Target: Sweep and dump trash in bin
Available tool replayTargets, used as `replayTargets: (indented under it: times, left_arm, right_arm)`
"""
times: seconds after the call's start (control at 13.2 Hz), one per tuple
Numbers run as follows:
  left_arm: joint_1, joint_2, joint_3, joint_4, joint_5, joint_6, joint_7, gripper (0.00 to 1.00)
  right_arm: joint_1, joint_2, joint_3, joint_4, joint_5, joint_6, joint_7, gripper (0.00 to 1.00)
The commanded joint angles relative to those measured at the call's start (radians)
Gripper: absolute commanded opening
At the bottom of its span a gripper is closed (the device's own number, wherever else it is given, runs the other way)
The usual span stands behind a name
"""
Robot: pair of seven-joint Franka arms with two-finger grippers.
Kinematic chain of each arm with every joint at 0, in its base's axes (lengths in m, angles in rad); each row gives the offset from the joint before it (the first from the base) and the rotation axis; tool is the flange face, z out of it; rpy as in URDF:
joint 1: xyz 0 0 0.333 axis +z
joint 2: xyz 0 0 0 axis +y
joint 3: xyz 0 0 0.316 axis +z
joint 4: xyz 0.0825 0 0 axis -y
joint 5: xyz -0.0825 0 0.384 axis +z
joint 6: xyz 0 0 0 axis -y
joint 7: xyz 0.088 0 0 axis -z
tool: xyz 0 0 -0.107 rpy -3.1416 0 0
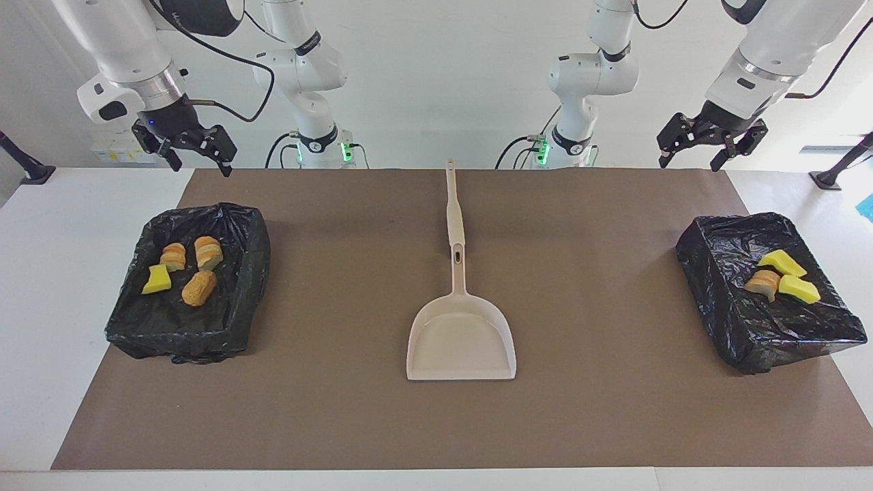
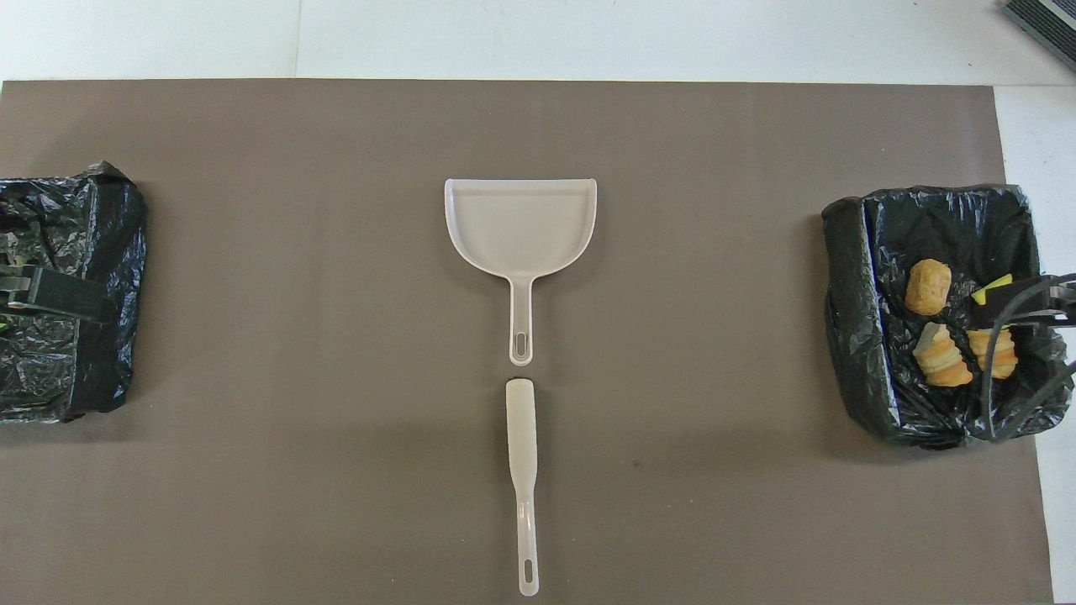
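Yellow and tan trash in bins; left claw, right claw agape, empty.

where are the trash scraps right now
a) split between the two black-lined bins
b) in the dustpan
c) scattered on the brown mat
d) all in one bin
a: four scraps lie in the bin at the right arm's end and three scraps in the bin at the left arm's end, while the dustpan holds nothing.
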Motion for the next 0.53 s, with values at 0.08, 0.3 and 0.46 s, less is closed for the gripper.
replayTargets:
  times: [0.08,0.3,0.46]
  left_arm:
    - [-0.019,-0.006,0.022,0.014,0.02,-0.019,-0.01,1.0]
    - [-0.018,-0.007,0.024,0.012,0.015,-0.01,-0.009,1.0]
    - [-0.018,-0.012,0.022,0.009,0.015,-0.016,-0.006,1.0]
  right_arm:
    - [0.0,-0.017,0.0,-0.023,0.019,0.02,-0.002,1.0]
    - [-0.001,-0.017,0.0,-0.021,0.019,0.02,-0.003,1.0]
    - [-0.001,-0.017,0.0,-0.023,0.019,0.02,-0.003,1.0]
